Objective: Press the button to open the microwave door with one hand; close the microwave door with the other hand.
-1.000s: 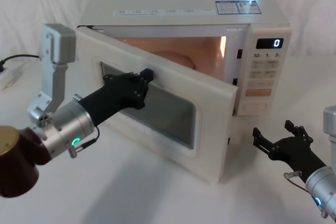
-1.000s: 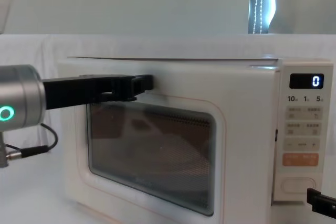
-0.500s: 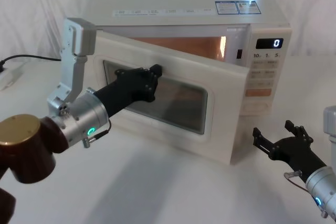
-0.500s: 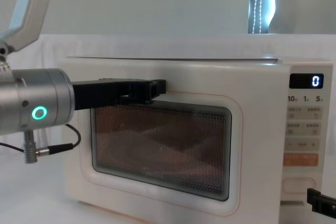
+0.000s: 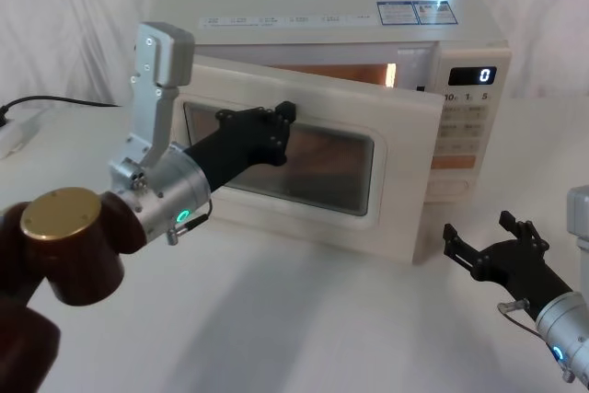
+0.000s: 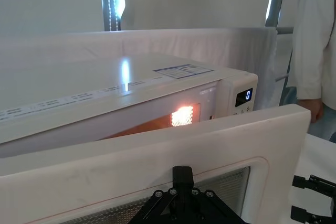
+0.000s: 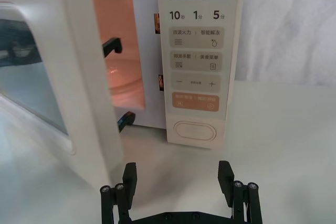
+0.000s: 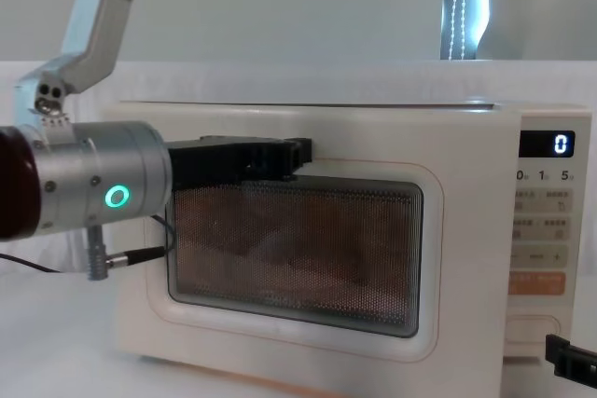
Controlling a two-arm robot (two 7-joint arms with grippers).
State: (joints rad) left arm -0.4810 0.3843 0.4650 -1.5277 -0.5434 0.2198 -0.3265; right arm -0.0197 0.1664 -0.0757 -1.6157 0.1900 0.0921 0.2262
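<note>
With the button (image 7: 194, 130) apparently already pressed, the microwave door (image 5: 405, 181) at frame centre stood slightly ajar, the left hand (image 5: 276, 126), its gripper shut, pressed against it, while the right hand (image 5: 488, 248) waited wide open at lower right.

Left gripper (image 5: 281, 117) reaches forward; right gripper (image 7: 178, 182) rests low, fingers spread.
</note>
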